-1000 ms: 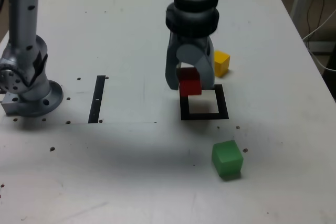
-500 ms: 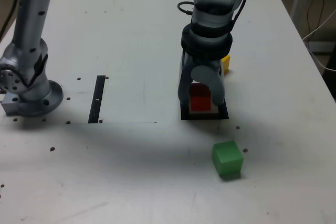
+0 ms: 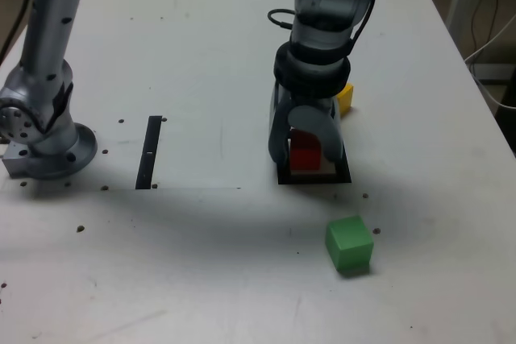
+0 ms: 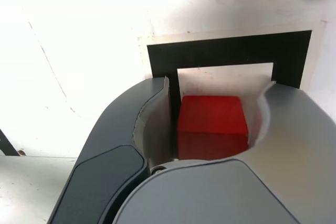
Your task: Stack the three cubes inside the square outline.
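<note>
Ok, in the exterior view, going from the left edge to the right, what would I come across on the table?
Arm's base, thin black strip, red cube in the square outline with the hand around it, green cube.

The arm (image 3: 322, 18) reaches down over the tabletop (image 3: 218, 263), its claw (image 4: 212, 85) pointed downward, jaws parted and low.
</note>
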You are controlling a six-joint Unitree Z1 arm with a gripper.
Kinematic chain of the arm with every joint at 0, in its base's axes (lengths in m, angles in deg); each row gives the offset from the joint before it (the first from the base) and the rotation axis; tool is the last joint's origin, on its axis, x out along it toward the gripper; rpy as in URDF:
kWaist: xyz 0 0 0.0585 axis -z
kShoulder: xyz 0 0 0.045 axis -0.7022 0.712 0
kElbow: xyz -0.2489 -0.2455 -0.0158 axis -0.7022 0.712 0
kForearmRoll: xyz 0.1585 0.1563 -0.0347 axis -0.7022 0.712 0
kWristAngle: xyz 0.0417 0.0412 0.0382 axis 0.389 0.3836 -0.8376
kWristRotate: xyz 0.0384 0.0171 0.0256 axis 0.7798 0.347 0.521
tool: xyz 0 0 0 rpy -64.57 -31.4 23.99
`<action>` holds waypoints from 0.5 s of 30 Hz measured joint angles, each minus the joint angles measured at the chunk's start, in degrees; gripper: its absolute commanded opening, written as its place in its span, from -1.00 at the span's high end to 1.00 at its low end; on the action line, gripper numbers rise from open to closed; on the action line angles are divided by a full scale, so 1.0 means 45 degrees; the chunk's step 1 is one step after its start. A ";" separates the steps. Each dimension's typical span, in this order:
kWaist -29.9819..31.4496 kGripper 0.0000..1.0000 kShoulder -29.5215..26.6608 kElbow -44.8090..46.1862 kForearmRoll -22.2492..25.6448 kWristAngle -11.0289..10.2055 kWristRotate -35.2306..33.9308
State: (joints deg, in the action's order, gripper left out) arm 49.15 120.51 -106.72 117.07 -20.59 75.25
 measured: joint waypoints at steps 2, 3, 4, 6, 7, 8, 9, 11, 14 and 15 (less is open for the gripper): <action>-0.0012 -0.99 -0.0026 0.0072 -0.0079 -0.0036 0.0001; -0.0012 -0.99 -0.0080 0.0142 -0.0136 -0.0071 0.0000; -0.0012 -0.99 -0.0166 0.0219 -0.0199 -0.0119 0.0000; -0.0012 -0.99 -0.0420 0.0332 -0.0267 -0.0292 0.0000; -0.0012 -0.99 -0.0580 0.0368 -0.0275 -0.0404 0.0001; -0.0012 -0.99 -0.0787 0.0425 -0.0278 -0.0532 0.0001; -0.0012 -0.99 -0.0994 0.0489 -0.0277 -0.0646 0.0001; -0.0012 -0.99 -0.1512 0.0662 -0.0227 -0.0995 0.0000; -0.0024 -0.99 -0.2188 0.0806 0.0093 -0.1435 0.0049; -0.0056 -1.00 -0.2380 0.0840 0.0281 -0.1620 0.0163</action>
State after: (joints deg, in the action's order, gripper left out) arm 48.90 109.80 -102.94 118.34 -27.88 75.98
